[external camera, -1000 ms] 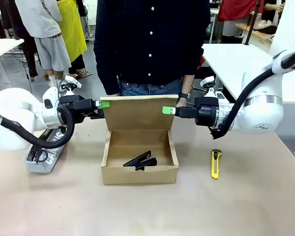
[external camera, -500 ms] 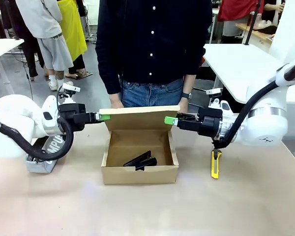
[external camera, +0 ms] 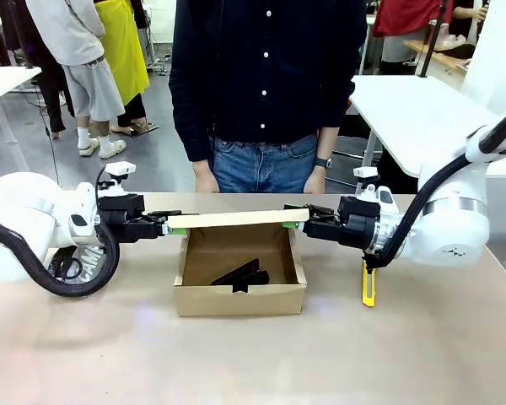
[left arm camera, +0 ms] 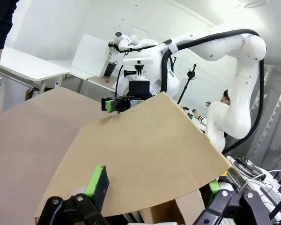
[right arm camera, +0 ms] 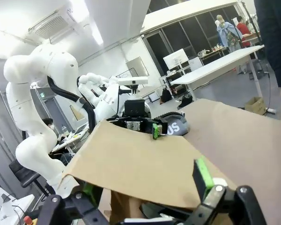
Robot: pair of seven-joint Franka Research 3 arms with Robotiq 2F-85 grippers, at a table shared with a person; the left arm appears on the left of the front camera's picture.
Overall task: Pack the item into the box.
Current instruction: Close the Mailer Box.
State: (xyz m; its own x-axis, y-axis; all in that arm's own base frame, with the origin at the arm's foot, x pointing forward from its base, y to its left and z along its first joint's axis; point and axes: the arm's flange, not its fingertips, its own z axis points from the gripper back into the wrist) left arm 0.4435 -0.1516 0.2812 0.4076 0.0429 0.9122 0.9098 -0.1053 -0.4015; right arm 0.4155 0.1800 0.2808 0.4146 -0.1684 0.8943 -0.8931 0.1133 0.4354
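The left arm [external camera: 25,211] and right arm [external camera: 455,221] are white, glossy and rounded; a black ribbed cable [external camera: 61,279] loops behind the left tool [external camera: 174,223], another behind the right tool [external camera: 298,216]; both tools are black with green pads [left arm camera: 95,181]; the person [external camera: 261,67] wears a dark buttoned shirt, blue jeans and a wristwatch [external camera: 321,163].

You have a yellow-and-black utility knife [external camera: 369,287] lying on the tan counter [external camera: 253,363] at the right side. A grey zip pencil case [external camera: 88,258] sits at the left, partly hidden. A person in a dark shirt [external camera: 261,76] stands at the far edge.
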